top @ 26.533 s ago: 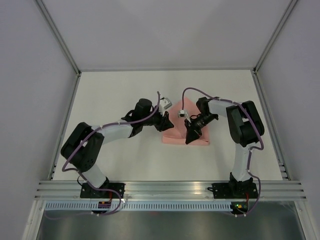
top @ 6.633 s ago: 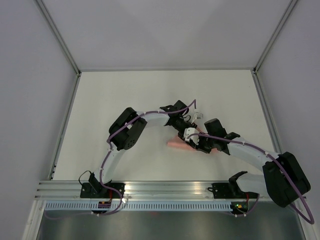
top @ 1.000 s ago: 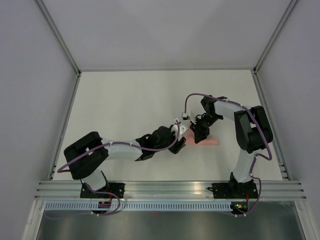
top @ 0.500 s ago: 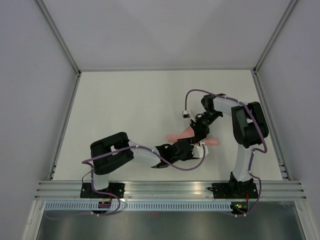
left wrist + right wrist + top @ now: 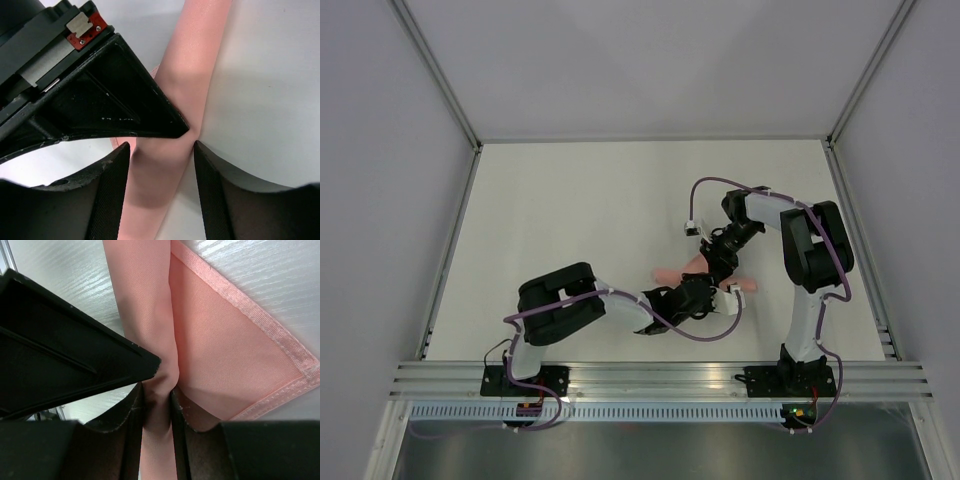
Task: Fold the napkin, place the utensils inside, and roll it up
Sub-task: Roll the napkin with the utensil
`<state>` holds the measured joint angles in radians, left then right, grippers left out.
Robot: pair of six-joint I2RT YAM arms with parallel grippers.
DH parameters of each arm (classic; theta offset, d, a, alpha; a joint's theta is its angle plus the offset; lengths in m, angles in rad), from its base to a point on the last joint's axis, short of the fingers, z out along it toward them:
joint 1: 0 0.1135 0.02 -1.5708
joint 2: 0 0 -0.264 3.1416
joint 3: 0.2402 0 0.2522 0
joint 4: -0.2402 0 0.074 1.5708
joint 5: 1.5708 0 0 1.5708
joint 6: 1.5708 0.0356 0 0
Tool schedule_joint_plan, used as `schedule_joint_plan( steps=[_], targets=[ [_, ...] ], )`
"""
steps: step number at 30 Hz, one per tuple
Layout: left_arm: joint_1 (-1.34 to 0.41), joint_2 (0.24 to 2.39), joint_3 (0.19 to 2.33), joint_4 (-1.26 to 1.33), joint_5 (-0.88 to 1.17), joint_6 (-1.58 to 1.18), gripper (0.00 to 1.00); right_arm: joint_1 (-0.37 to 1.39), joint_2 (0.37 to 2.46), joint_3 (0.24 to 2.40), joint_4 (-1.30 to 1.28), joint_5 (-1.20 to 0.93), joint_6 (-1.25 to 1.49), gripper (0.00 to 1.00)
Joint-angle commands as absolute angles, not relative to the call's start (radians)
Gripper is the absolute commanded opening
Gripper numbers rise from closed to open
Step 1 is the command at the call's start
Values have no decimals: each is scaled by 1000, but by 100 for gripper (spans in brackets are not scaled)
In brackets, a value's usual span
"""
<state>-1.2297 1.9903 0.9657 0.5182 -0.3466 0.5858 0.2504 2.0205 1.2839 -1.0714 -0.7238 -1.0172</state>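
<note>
Napkin (image 5: 150,315) rolled slim, hemmed corner lying flat.

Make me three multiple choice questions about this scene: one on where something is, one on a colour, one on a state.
1. Where on the table is the napkin? A: far left corner. B: right of centre, toward the near edge. C: against the back wall.
2. What colour is the napkin? A: blue. B: white. C: salmon pink.
3. The right gripper is: A: shut on the napkin. B: open above it. C: out of view.
Answers: 1 B, the top view shows it there. 2 C, it is pink in every view. 3 A, the wrist view shows cloth pinched between its fingers.
</note>
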Motion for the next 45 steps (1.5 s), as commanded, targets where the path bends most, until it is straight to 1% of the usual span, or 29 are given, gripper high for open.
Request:
schedule_joint_plan(
  steps=[1, 4, 5, 7, 8, 9, 10, 13, 14, 15, 17, 18, 21, 28, 35, 37, 38, 40, 42, 43, 45],
  targets=[
    [-1224, 2042, 992, 367, -327, 609, 57, 250, 2091, 1273, -1014, -641, -1066, 32],
    [-1204, 2051, 1017, 310, -270, 559, 53, 250, 2091, 1273, -1014, -643, -1066, 32],
    [-1195, 2049, 1022, 264, -217, 530, 52, 249, 2089, 1273, -1014, -643, -1068, 32],
    [-1169, 2049, 1037, 235, -178, 502, 46, 247, 2088, 1273, -1014, -646, -1068, 33],
    [-1161, 2049, 1042, 197, -128, 493, 44, 247, 2086, 1272, -1012, -646, -1066, 34],
    [-1154, 2049, 1051, 184, -108, 480, 42, 244, 2080, 1270, -1009, -646, -1066, 37],
    [-1144, 2052, 1055, 167, -68, 474, 36, 244, 2079, 1272, -1006, -647, -1062, 39],
    [-1129, 2065, 1080, 97, -5, 445, 29, 239, 2054, 1275, -1005, -653, -1052, 45],
    [-1124, 2065, 1081, 89, 44, 440, 28, 235, 2039, 1276, -1009, -660, -1049, 47],
    [-1120, 2065, 1084, 71, 66, 428, 28, 233, 2030, 1281, -1012, -664, -1048, 52],
    [-1106, 2071, 1088, 55, 121, 416, 27, 229, 2007, 1284, -1015, -667, -1034, 58],
    [-1101, 2071, 1092, 42, 138, 404, 27, 221, 1984, 1287, -1015, -673, -1029, 62],
    [-1082, 2069, 1097, 25, 182, 384, 26, 207, 1931, 1292, -1012, -680, -1006, 67],
    [-1046, 2077, 1137, -54, 297, 342, 25, 137, 1804, 1290, -965, -721, -933, 69],
    [-989, 2089, 1195, -149, 413, 282, 26, 11, 1656, 1263, -922, -784, -905, 69],
    [-967, 2092, 1207, -161, 452, 267, 27, 6, 1606, 1212, -878, -792, -908, 69],
    [-959, 2094, 1216, -176, 471, 253, 27, -30, 1545, 1186, -855, -788, -907, 69],
    [-936, 2106, 1245, -213, 529, 239, 27, -32, 1473, 1079, -758, -779, -902, 69],
    [-914, 2123, 1291, -270, 569, 221, 28, -29, 1355, 957, -651, -764, -888, 72],
    [-907, 2134, 1308, -291, 622, 218, 29, -26, 1317, 918, -622, -758, -887, 73],
    [-894, 2170, 1363, -333, 664, 206, 29, -8, 1214, 818, -540, -729, -879, 74]
  ],
)
